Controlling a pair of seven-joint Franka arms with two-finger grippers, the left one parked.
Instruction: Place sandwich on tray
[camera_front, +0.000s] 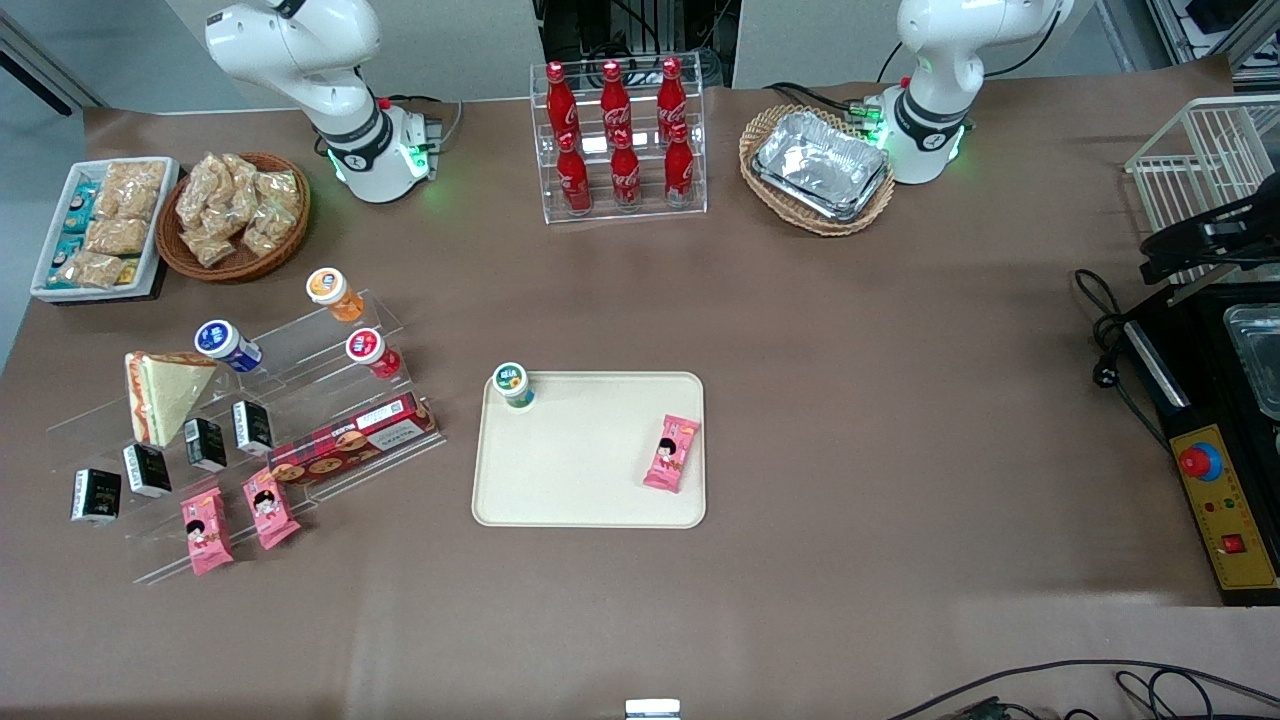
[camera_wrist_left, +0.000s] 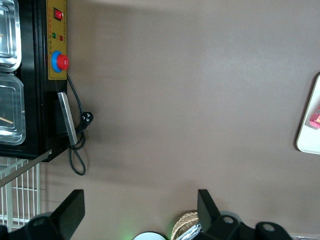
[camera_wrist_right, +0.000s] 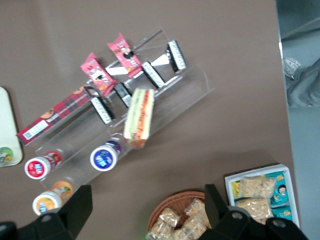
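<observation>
Trouble, if it comes, will likely come from the crowding around the sandwich (camera_front: 165, 395). It stands propped on edge on a clear stepped display stand (camera_front: 300, 345) toward the working arm's end of the table, well apart from the tray (camera_front: 590, 470). A blue-capped pot (camera_front: 228, 344) lies just beside its upper corner, and small black cartons (camera_front: 205, 443) stand just beside its lower end, nearer the front camera. A descent that drifts sideways could tip a carton or set the pot rolling. The stand looks light, so I'd guess a nudge might shift the whole display. The wedge is soft and wrapped in slick film; a hard pinch may crush it, while a light one may let it slide out on the way over. The tray is not bare either: a green-lidded cup (camera_front: 513, 385) stands in one corner and a pink snack packet (camera_front: 671, 453) lies by the edge toward the parked arm's end, so a careless drop could land on one of them. As for the gripper (camera_wrist_right: 146, 197), it hovers high above the table between the stand and a wicker basket of snacks (camera_wrist_right: 182, 220) — its two fingers (camera_wrist_right: 80, 205) spread wide, holding nothing and touching nothing, with the sandwich well below.
</observation>
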